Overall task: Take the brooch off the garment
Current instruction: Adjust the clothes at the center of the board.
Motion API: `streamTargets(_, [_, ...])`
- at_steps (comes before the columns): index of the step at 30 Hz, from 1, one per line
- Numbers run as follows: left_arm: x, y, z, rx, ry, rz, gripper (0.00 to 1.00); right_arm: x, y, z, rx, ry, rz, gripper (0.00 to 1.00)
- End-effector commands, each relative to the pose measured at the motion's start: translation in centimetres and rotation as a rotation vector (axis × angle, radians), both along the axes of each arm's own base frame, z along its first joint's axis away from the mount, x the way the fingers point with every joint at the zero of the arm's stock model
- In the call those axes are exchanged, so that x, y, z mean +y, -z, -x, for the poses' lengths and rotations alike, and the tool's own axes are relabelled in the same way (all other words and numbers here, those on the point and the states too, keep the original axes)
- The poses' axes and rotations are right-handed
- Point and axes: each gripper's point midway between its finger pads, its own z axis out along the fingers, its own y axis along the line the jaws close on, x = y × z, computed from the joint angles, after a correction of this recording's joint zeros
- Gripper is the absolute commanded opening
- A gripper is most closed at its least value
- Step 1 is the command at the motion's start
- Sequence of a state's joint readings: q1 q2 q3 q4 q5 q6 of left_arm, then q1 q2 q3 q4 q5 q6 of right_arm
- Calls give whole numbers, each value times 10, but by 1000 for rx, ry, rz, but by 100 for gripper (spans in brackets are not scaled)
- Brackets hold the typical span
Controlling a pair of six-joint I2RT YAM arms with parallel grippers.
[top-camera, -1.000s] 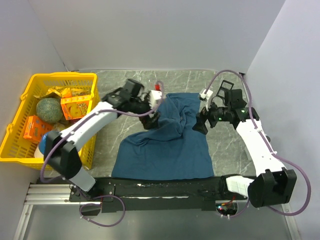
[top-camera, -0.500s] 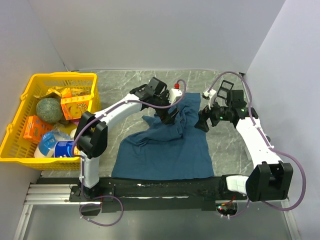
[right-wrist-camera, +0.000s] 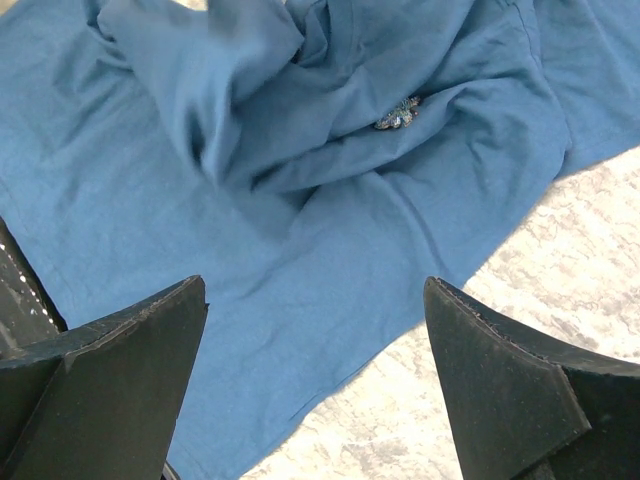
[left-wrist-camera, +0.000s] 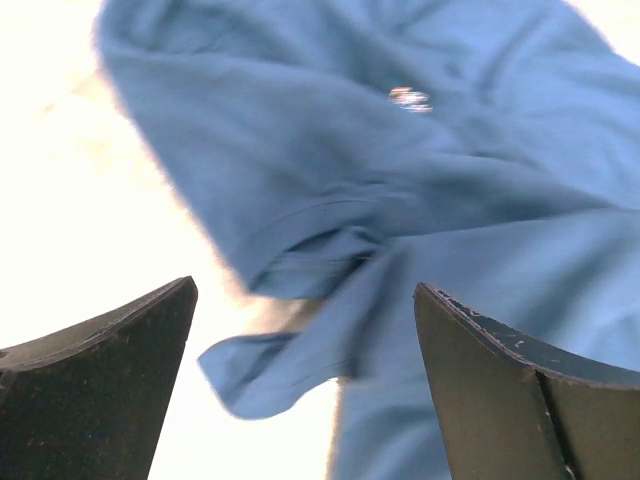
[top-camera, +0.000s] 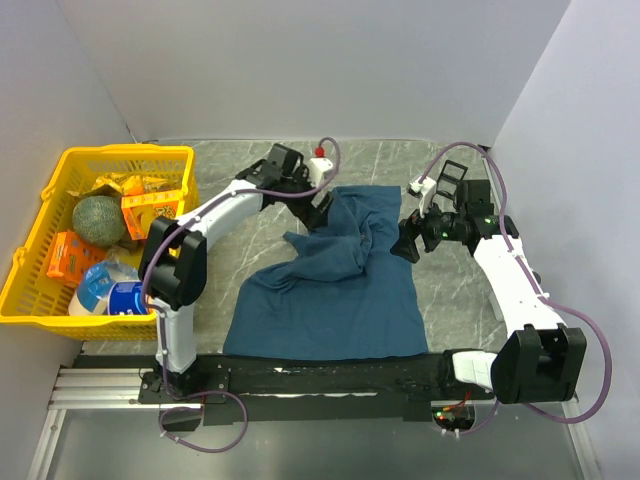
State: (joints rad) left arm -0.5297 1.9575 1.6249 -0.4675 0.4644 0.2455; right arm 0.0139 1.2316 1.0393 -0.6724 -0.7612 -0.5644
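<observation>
Brooch (right-wrist-camera: 398,115): small, glittery, flower-shaped, pinned on a raised fold of the garment (top-camera: 330,300), upper centre-right in the right wrist view. Same brooch (left-wrist-camera: 408,97) only a pale blurred glint near the top of the left wrist view; too small to make out from above. Garment a dark teal-blue T-shirt in the middle of the grey marbled surface (top-camera: 455,300). Lower half spread fairly flat, down to the dark rail at the bottom of the top view; upper part bunched into folds toward upper centre. Left gripper (top-camera: 320,212) at the upper left edge of the bunched cloth, jaws spread wide, nothing held between them. Rumpled folds and a loose sleeve end below and between the two dark fingers (left-wrist-camera: 110,380) in its own view; contact with the cloth impossible to tell. Right gripper (top-camera: 407,243) just beside the garment's upper right edge, above bare surface, jaws also wide apart and empty, aimed toward the folds with the brooch. Well apart, at the left of the top view, a yellow basket (top-camera: 130,152) with a green netted melon (top-camera: 98,220), an orange box (top-camera: 155,212), an orange packet (top-camera: 72,255) and a blue-and-white tub (top-camera: 110,292). Plain pale walls on three sides.
</observation>
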Motion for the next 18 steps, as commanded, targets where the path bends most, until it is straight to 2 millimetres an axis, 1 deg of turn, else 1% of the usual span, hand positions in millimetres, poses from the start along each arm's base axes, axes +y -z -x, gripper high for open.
streamTargets(1, [8, -4, -20, -31, -68, 30, 96, 0, -10, -5, -42, 6, -16, 95])
streamTargets(3, [13, -7, -23, -44, -75, 69, 96, 0, -9, -6, -42, 7, -16, 95])
streamTargets(5, [10, -1, -14, -9, -25, 67, 96, -1, -8, -6, -40, 9, -14, 95])
streamTargets(7, [8, 16, -2, 60, 29, 32, 96, -1, -7, -6, -35, 10, -12, 94])
streamTargets(8, [4, 26, 3, 81, 52, 15, 96, -1, -7, -6, -35, 11, -11, 94])
streamTargets(12, [5, 56, 21, 117, 94, -66, 96, -1, -6, -6, -34, 9, -9, 94])
streamTargets(16, [6, 67, 24, 146, 94, -81, 99, 0, -5, -5, -28, 4, -17, 93])
streamTargets(18, [6, 72, 25, 165, 96, -93, 95, 1, -5, -7, -31, 2, -22, 93])
